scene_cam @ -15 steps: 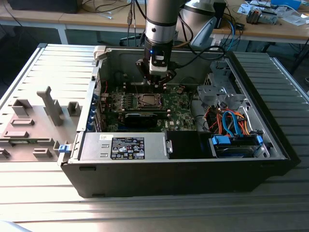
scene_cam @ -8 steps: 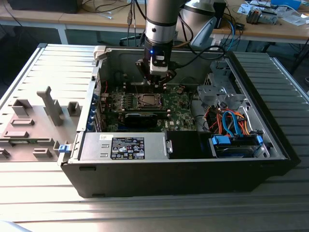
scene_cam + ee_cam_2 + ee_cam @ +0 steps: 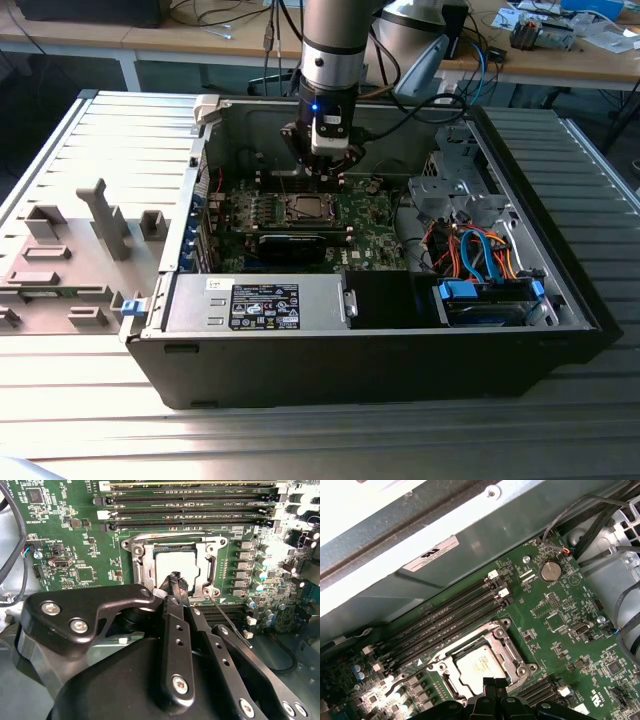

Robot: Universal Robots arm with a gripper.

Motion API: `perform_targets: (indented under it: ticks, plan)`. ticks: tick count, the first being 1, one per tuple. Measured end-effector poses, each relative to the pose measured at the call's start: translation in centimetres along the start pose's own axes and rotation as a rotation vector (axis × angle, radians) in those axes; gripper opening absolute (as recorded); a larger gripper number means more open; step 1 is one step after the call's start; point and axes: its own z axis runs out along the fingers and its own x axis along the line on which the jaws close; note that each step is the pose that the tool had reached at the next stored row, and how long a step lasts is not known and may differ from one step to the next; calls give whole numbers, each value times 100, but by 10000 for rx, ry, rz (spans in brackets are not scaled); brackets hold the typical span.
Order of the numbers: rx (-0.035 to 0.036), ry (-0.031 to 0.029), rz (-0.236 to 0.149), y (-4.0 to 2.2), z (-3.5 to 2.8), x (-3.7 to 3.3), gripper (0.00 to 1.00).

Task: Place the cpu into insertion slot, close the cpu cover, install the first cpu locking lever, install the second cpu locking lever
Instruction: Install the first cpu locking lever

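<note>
Closed, with nothing between them, the jaws of the gripper (image 3: 175, 578) stand with their tips together just over the near edge of the cpu cover (image 3: 146, 567). That silver frame lies flat on the insertion slot (image 3: 497, 631), and the cpu (image 3: 174, 564) shows through its cut-out, its pale metal face seated in the socket. In the first wrist view the cpu (image 3: 479, 666) appears again inside the frame, with the dark gripper (image 3: 494, 683) tips at its edge. A thin locking lever (image 3: 229, 618) runs along one side of the socket, slanting away from a corner of the frame. Four long memory slots (image 3: 445, 625) lie just beside the socket on the green motherboard (image 3: 75, 540). In the exterior view the arm (image 3: 331, 50) reaches down into the open computer case (image 3: 400, 340), which rests on the bench (image 3: 300, 440), with the gripper (image 3: 322, 172) above the socket (image 3: 305, 208) at the far middle of the board.
</note>
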Motion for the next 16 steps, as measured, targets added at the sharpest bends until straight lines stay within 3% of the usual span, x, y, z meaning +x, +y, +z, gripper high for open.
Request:
perform_targets:
  ticks: [16]
  plan:
    - [3,-13,-313,0,0,0,11]
